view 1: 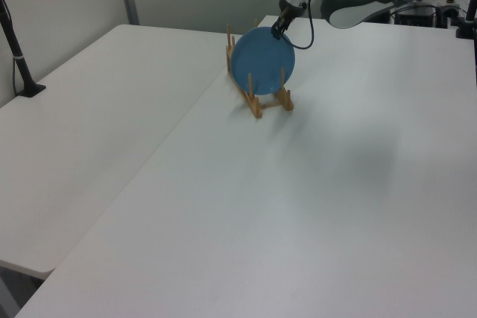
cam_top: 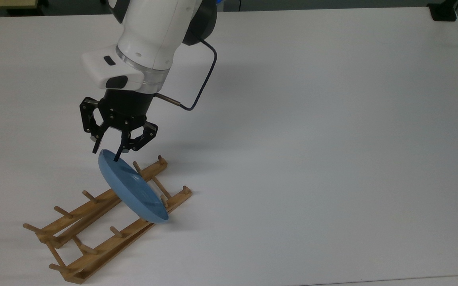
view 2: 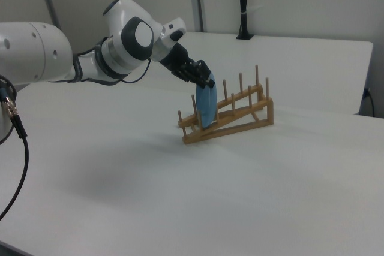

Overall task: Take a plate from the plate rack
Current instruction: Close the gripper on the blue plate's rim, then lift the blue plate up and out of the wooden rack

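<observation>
Claw (cam_top: 105, 156) hanging released, fingers straddling top rim of plate (cam_top: 133, 190), not clenched yet. Plate standing between pegs in rack (cam_top: 94, 222) on table (cam_top: 332, 139). Grasping and lifting out remaining.

I see the plate rack (cam_top: 105, 222) on the desk (cam_top: 332, 139), toward the top view's lower left. The plate (cam_top: 131, 190) stands on edge between pegs near the rack's right end, my tool (cam_top: 105, 155) straddling its upper rim.
</observation>
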